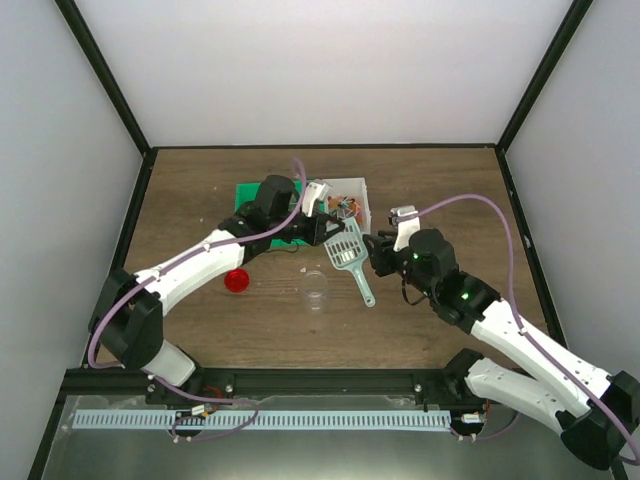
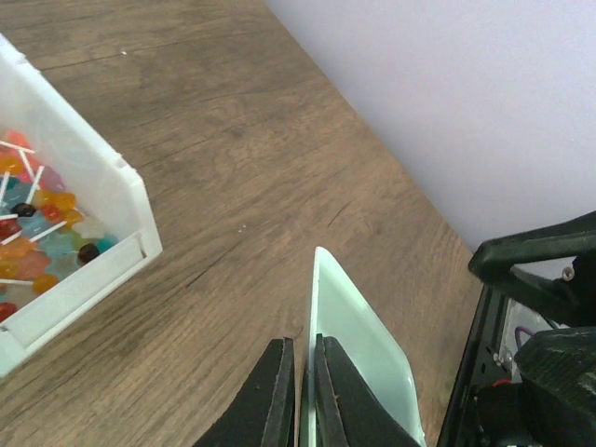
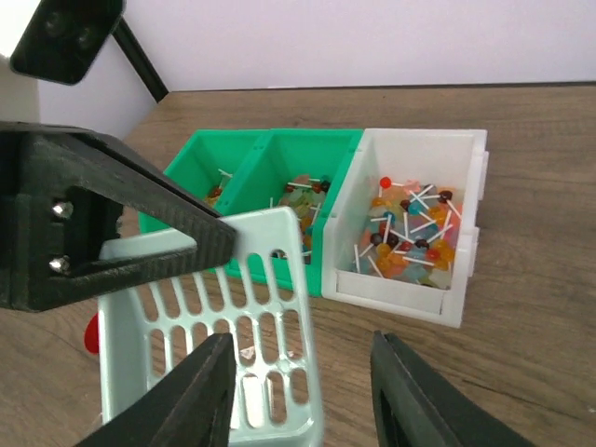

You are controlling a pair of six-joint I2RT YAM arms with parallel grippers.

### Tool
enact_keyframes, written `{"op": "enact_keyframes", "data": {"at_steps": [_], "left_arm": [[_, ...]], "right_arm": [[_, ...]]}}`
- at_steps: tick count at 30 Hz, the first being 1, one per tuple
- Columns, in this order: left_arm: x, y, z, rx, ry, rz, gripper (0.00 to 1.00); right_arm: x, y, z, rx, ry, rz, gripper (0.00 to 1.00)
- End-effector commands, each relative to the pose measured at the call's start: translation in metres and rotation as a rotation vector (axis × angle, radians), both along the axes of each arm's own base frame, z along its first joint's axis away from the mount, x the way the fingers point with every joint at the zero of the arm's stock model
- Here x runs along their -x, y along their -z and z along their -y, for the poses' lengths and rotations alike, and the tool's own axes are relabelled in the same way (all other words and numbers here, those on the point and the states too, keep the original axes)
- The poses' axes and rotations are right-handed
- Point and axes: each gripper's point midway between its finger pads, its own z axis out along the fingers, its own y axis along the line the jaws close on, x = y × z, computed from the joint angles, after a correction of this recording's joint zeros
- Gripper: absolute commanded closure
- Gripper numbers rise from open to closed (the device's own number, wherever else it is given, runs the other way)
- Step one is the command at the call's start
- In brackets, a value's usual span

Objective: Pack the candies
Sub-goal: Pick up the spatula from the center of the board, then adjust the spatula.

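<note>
I am pinching the scoop's thin wall with my left end effector. My right end effector is standing open. Candies are sitting in the bins, centre of the right wrist view. This edge-on grip is risking the scoop pivoting or slipping free.

Setting: a robotics lab test cell. Evidence:
- A wooden tabletop is boxed in on three sides by plain white panels set in black frame posts.
- Two white-and-black robot arms, the left arm and the right arm, are bolted at the near edge by a perforated metal rail.
- The props are a white bin and a green bin, both holding candies.
</note>
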Motion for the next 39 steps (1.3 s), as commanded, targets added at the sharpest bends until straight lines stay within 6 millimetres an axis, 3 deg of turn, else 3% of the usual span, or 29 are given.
{"op": "enact_keyframes", "data": {"at_steps": [1,2,4,7,11,17,26,31,39], "left_arm": [[-0.012,-0.028,-0.011,0.114,-0.064,0.048,0.96],[-0.015,-0.029,-0.014,0.136,-0.080,0.045,0.96],[-0.019,-0.035,-0.022,0.205,-0.108,0.032,0.96],[-0.020,-0.050,-0.028,0.348,-0.121,0.014,0.96],[-0.031,-0.057,-0.038,0.412,-0.198,0.081,0.96],[-0.030,-0.066,-0.034,0.582,-0.154,0.113,0.96],[-0.048,-0.044,-0.048,0.635,-0.276,0.136,0.96],[-0.054,-0.049,-0.055,0.706,-0.307,0.129,0.96],[-0.072,-0.053,-0.040,0.773,-0.206,0.057,0.96]], "right_arm": [[-0.005,-0.009,0.015,-0.069,0.111,0.023,0.48],[-0.005,-0.010,0.020,-0.094,0.141,0.026,0.35],[-0.003,-0.015,0.021,-0.164,0.143,0.050,0.24],[0.004,-0.022,0.010,-0.265,0.067,0.070,0.20],[-0.002,-0.007,0.010,-0.425,0.029,0.004,0.19],[-0.004,-0.008,0.029,-0.691,-0.018,0.110,0.20],[0.002,-0.020,0.010,-0.705,-0.174,0.166,0.21],[-0.004,-0.017,0.007,-0.670,-0.178,0.186,0.21],[-0.021,-0.023,0.003,-0.619,-0.180,0.204,0.38]]}}
